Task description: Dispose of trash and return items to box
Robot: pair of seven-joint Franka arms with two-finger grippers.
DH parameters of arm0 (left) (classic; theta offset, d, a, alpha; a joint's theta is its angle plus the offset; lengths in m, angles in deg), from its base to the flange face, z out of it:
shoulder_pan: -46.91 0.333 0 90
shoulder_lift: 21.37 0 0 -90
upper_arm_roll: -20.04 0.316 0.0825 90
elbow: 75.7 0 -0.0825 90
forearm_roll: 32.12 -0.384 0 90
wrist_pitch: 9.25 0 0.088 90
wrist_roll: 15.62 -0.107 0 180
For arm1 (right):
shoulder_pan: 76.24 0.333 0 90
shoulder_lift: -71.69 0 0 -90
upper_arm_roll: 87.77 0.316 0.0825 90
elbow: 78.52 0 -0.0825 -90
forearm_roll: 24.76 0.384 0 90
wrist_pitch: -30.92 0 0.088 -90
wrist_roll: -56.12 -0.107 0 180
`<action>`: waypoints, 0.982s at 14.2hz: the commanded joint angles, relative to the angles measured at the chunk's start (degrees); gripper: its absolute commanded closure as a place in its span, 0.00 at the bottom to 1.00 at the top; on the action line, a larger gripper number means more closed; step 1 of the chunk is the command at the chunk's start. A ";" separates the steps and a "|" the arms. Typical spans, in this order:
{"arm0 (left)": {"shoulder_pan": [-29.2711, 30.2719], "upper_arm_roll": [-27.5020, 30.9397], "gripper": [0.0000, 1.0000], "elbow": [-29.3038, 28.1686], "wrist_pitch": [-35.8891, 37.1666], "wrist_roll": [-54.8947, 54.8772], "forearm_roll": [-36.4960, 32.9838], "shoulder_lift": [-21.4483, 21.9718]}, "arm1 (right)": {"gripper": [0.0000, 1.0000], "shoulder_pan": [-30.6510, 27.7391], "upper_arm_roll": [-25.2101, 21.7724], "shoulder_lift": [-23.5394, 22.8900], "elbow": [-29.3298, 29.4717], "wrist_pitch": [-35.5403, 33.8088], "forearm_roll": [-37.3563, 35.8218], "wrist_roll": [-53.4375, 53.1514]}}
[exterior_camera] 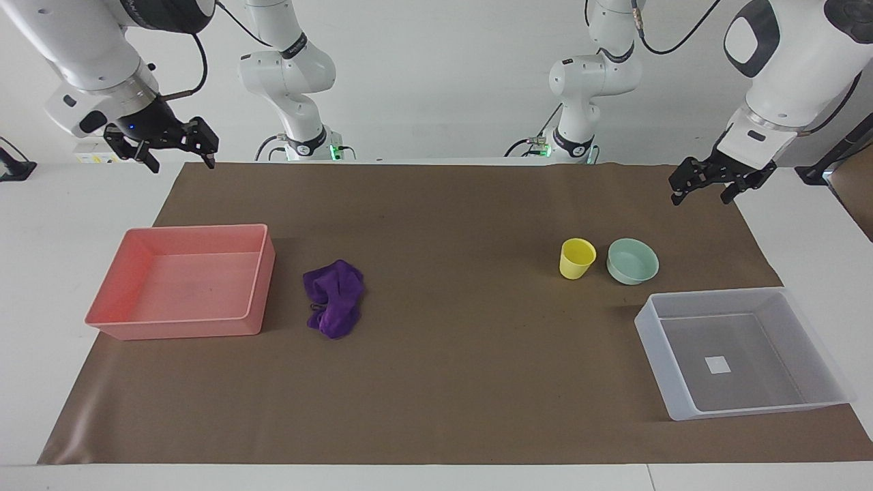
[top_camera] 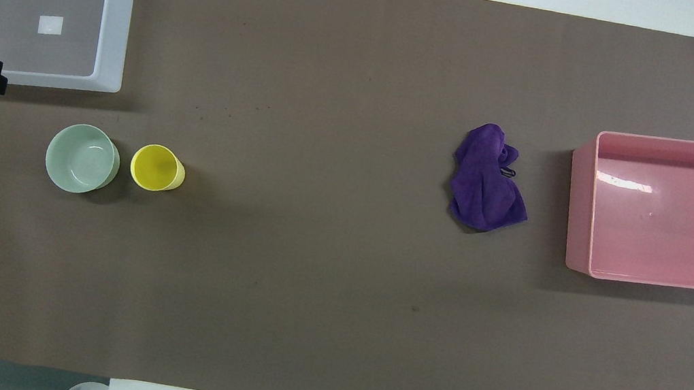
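The purple cloth [exterior_camera: 334, 298] lies crumpled on the brown mat beside the pink bin [exterior_camera: 184, 281]; it also shows in the overhead view [top_camera: 486, 187]. The yellow cup [exterior_camera: 577, 258] stands upright beside the mint-green bowl [exterior_camera: 633, 260], both nearer to the robots than the translucent grey-white box [exterior_camera: 740, 351], which holds only a white sticker. My left gripper [exterior_camera: 702, 196] hangs open and empty in the air at the left arm's end of the table. My right gripper [exterior_camera: 181, 162] hangs open and empty at the right arm's end. Both arms wait.
The brown mat [exterior_camera: 450, 382] covers most of the white table. The pink bin [top_camera: 668, 212] is empty. In the overhead view the cup [top_camera: 156, 168], bowl [top_camera: 82, 158] and box [top_camera: 37, 11] sit at the left arm's end.
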 commanded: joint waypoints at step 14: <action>1.84 0.97 0.00 -19.17 -16.31 4.07 0.68 5.95 | 0.00 1.25 1.00 1.20 -3.25 7.45 5.37 -0.13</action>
